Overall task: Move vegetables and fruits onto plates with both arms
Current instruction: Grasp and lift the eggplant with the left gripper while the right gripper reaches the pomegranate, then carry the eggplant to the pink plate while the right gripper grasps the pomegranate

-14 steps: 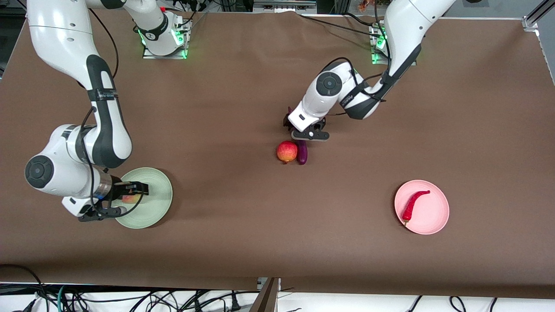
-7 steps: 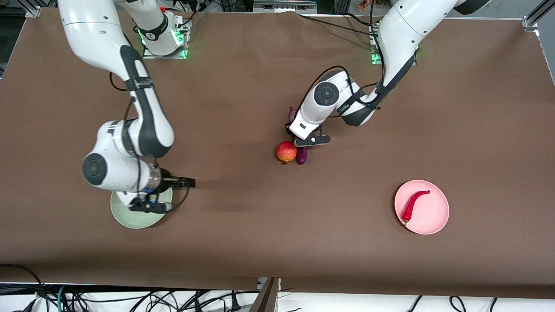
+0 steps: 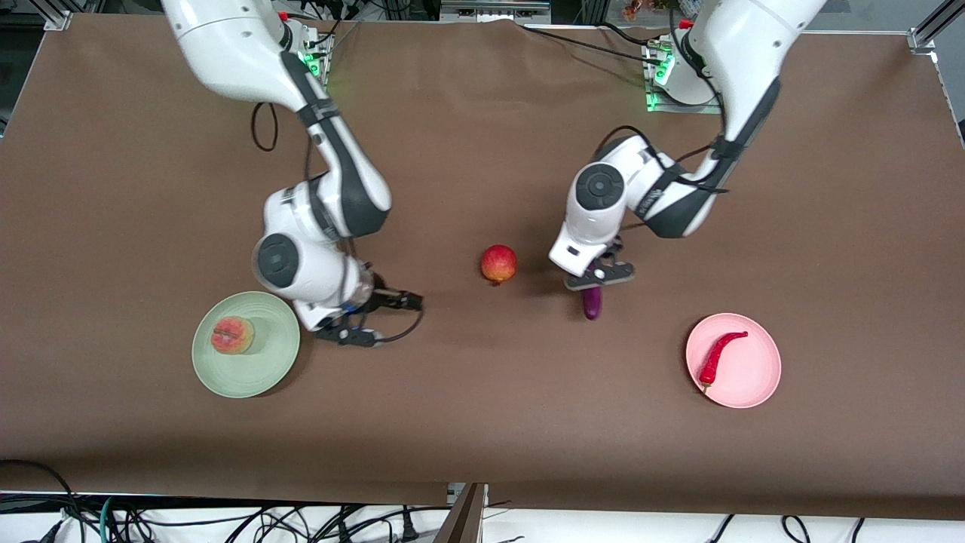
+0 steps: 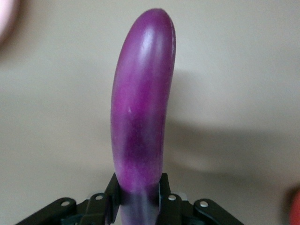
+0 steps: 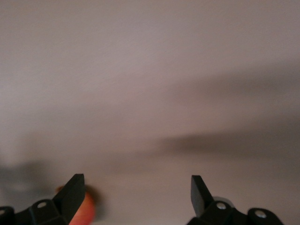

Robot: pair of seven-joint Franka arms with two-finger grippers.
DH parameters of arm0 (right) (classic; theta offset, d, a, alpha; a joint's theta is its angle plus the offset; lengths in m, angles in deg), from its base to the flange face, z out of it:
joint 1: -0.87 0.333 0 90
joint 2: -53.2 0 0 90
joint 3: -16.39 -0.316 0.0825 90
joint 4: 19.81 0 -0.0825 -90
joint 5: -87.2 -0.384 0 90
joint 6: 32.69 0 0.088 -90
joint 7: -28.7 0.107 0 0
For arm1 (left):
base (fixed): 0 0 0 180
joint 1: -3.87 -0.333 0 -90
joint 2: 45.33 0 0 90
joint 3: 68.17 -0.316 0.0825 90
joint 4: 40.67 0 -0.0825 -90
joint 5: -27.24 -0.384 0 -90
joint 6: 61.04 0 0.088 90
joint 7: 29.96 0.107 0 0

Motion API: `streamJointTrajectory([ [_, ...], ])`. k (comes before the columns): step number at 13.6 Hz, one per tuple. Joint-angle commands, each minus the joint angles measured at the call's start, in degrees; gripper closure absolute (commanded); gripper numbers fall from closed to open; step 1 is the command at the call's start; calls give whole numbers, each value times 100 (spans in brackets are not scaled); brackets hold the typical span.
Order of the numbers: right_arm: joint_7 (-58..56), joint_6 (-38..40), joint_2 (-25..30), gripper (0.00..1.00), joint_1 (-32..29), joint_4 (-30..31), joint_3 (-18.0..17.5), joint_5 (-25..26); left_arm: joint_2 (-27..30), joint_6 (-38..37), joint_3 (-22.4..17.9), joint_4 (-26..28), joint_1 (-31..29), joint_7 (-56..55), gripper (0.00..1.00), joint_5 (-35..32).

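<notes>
My left gripper (image 3: pixel 595 282) is shut on the purple eggplant (image 3: pixel 592 304) and holds it over bare table between the red-orange fruit (image 3: pixel 498 263) and the pink plate (image 3: pixel 756 379). In the left wrist view the eggplant (image 4: pixel 140 103) sticks out from my shut left gripper (image 4: pixel 138 190). The red chili (image 3: pixel 720 356) lies on the pink plate. The peach (image 3: pixel 232 335) sits on the mint green plate (image 3: pixel 226 379). My right gripper (image 3: pixel 413 302) is open and empty, over the table between the green plate and the red-orange fruit. The right wrist view shows that fruit (image 5: pixel 85 212) by one finger of my open right gripper (image 5: pixel 138 187).
The brown table top (image 3: pixel 482 422) carries only the two plates and the red-orange fruit. The arm bases (image 3: pixel 290 72) stand along the table's edge farthest from the front camera. Cables hang off the edge nearest the camera.
My right gripper left the peach on the green plate and swung toward the table's middle. My left gripper lifted the eggplant away from the red-orange fruit and carried it toward the pink plate.
</notes>
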Motion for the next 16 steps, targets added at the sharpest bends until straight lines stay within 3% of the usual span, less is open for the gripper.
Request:
streamJointTrajectory([
  [1, 920, -623, -215, 0, 724, -24, 51, -73, 31, -721, -41, -703, -117, 971, 99, -218],
  [4, 1301, -1195, -470, 0, 1306, -15, 60, -21, -65, -696, -365, -995, -643, 2875, 96, -235],
  [7, 1301, -1433, -620, 0, 1491, -15, 69, -21, -478, -661, -769, -1837, -847, 4750, 96, -436],
  [9, 1301, -1513, -725, 0, 1536, -15, 69, 145, -593, -634, -1007, -1953, -882, 5490, 91, -683],
  [16, 1301, -1802, -901, 0, 1711, -15, 69, 269, -988, -284, -1069, -1945, -1049, 5792, 90, -929],
])
